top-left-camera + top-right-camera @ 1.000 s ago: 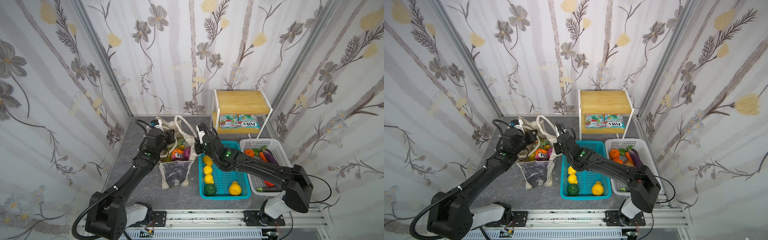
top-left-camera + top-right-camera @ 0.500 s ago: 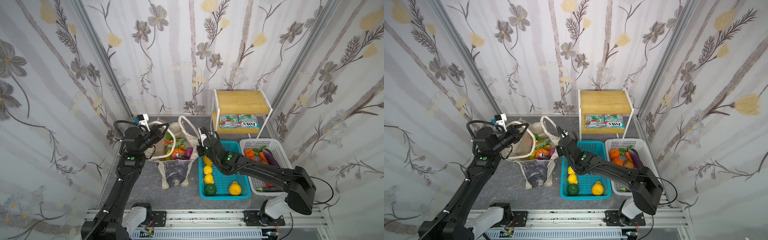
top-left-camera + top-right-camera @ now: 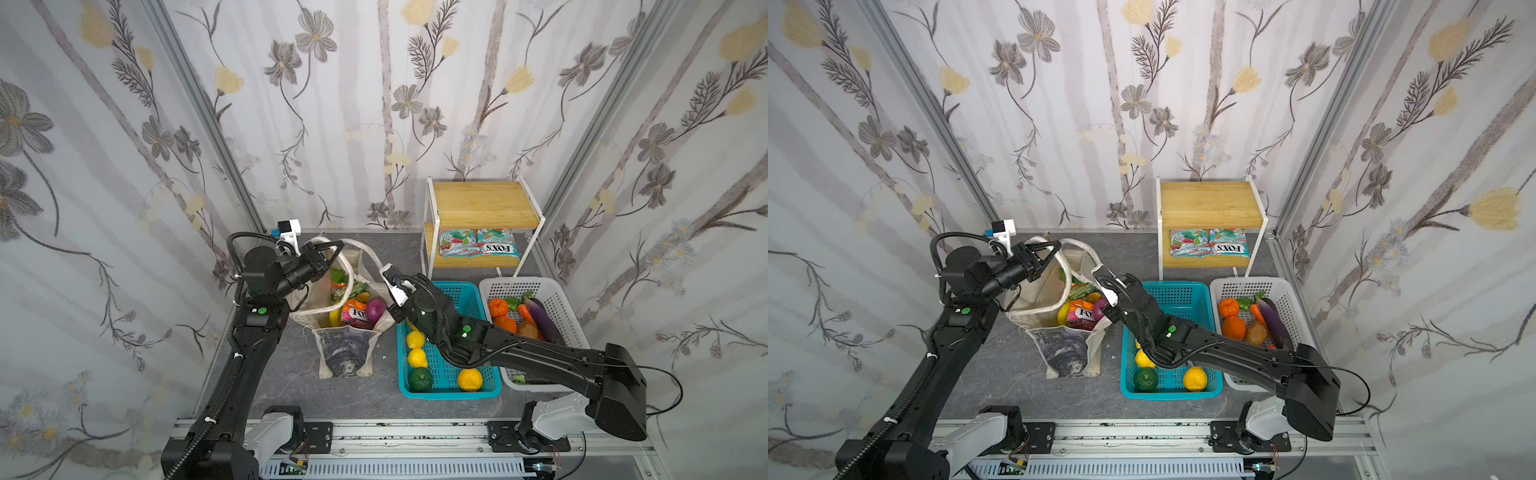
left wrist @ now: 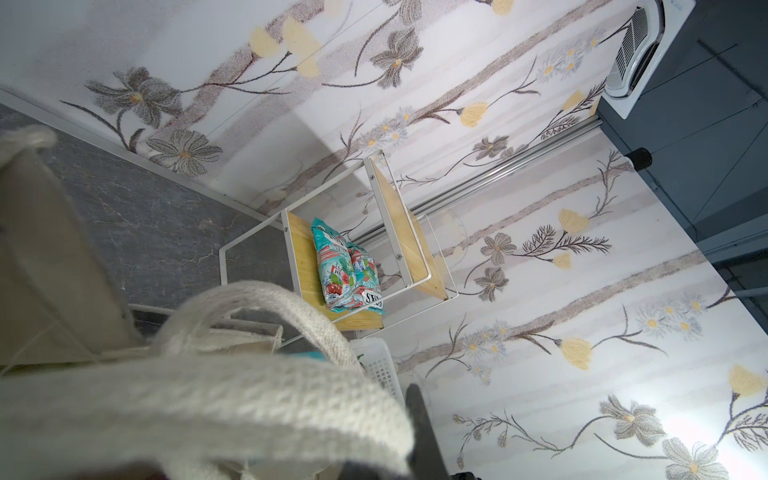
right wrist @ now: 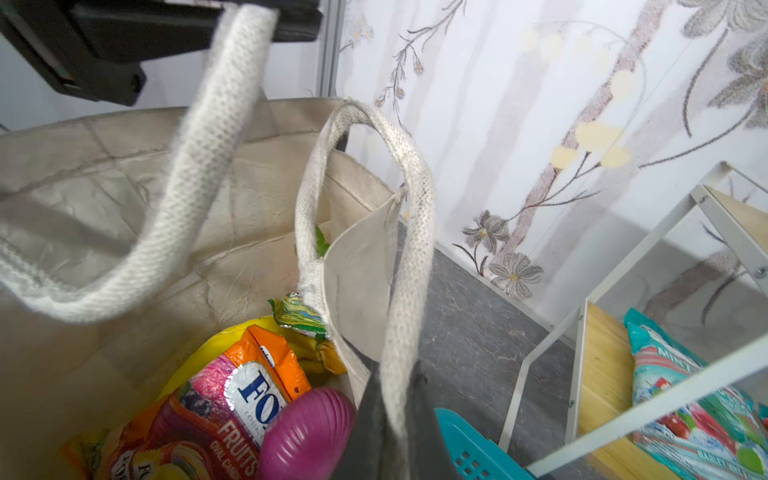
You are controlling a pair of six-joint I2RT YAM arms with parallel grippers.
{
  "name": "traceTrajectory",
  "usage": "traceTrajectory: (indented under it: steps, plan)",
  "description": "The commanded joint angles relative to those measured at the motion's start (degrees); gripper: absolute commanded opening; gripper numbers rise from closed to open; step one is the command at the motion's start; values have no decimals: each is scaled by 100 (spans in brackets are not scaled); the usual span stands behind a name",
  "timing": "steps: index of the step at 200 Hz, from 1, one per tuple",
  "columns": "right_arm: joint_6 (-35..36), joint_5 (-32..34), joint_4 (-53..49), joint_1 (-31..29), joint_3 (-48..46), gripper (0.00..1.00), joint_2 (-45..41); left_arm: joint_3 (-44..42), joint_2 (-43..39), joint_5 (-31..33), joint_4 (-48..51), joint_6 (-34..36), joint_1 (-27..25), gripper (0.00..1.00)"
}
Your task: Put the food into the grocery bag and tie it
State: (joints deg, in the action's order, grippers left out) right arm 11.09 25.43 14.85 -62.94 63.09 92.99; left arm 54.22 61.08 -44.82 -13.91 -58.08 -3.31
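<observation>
The cream grocery bag stands on the grey table with its mouth held wide. Inside lies food: a FOX'S candy packet, a purple onion and a yellow banana. My left gripper is lifted over the bag's far left rim, shut on one strap handle. The right gripper sits low at the bag's right edge, shut on the other handle. In both top views its jaws are hidden under its wrist.
A teal basket with lemons and a green fruit stands right of the bag. Beyond it is a white basket of vegetables. A wooden shelf rack at the back right holds two FOX'S packets.
My left arm has swung out to the left and risen, drawing its handle up and the bag's mouth wider. The right gripper has sunk slightly toward the front with its handle.
</observation>
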Motion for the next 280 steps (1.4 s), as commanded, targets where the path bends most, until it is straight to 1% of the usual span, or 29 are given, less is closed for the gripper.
traceTrajectory:
  steps: [1,10,19,25,34,41,55,74,79,90,107,113,117,123,145,170,184,206,221,230,280]
  plan:
    - [466,-159,209,-111,192,0,240,55,22,-103,-292,57,6,14]
    - [537,-117,309,-168,193,0,278,22,63,-122,-292,82,6,15]
    - [552,-210,419,-200,152,0,251,-14,116,-139,-287,112,6,18]
    - [550,-319,461,-209,138,0,233,-48,152,-146,-281,134,6,22]
    - [511,-466,466,-217,149,0,214,-79,205,-148,-264,178,6,32]
    - [470,-590,451,-217,159,0,191,-100,240,-138,-246,212,6,35]
    - [356,-933,440,-202,172,0,165,-100,294,-100,-161,308,6,37]
    - [115,-1784,180,-146,393,0,252,-24,308,120,162,514,-2,38]
    - [69,-1932,112,-127,462,0,303,-17,300,116,192,547,-3,40]
    - [3,-2062,123,-103,503,0,398,-16,252,123,218,576,6,48]
    - [-70,-2068,281,-40,472,0,497,-59,141,139,282,667,6,56]
    - [-110,-2077,318,-10,468,0,518,-75,88,177,343,719,15,61]
    - [-143,-2084,337,14,458,0,534,-78,61,212,414,760,19,68]
    - [-182,-2117,372,50,450,0,540,-70,17,296,565,863,23,72]
    - [-201,-2169,316,97,509,0,618,-34,-91,649,1059,1245,24,74]
    - [-178,-2208,273,95,527,0,650,-116,-84,871,1195,1395,37,79]
    - [-183,-2213,287,99,512,0,633,-177,-61,1000,1224,1427,50,88]
    - [-217,-2223,290,114,489,0,633,-153,-104,1171,1294,1593,81,90]
    - [-255,-2244,299,132,489,0,666,-100,-114,1136,1295,1590,85,92]
    - [-273,-2228,292,133,515,0,703,-74,-143,1116,1295,1581,81,100]
    - [-306,-2192,218,137,640,0,793,-119,-475,1107,1369,1465,98,100]
